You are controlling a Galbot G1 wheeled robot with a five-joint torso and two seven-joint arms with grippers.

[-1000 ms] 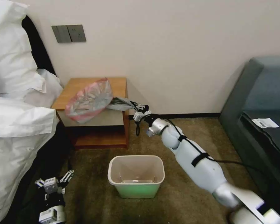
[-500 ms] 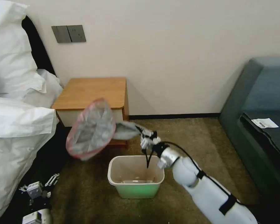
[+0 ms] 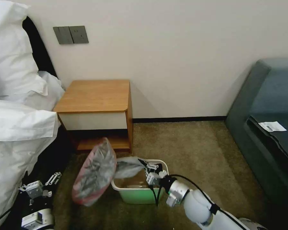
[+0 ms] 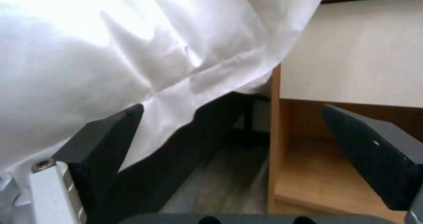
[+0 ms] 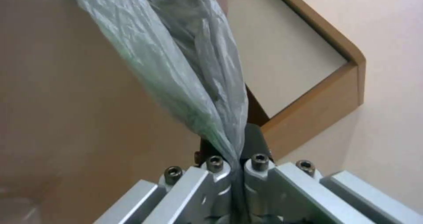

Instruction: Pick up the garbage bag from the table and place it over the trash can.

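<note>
Right gripper (image 3: pixel 150 171) over the trash can (image 3: pixel 139 195), fingers clenched on the gathered end of the garbage bag (image 3: pixel 96 174). The bag's long axis runs from the gripper toward the robot's left and slightly downward; its pink-rimmed open end hangs past the can's left rim, above the carpet, off the table (image 3: pixel 92 95). Left gripper (image 4: pixel 233 158), fingers spread and empty, is low beside the white bedding (image 3: pixel 19 127).

A: Garbage bag (image 3: pixel 94 174), lower left of centre?
B: Thin crinkly translucent plastic. Trash can (image 3: pixel 138 195) smooth plastic.
A: Table (image 3: pixel 94 95)?
B: Matt wood top. Right gripper (image 5: pixel 236 171) brushed metal, clamping bag. Carpet (image 3: pixel 188 143) rough.
</note>
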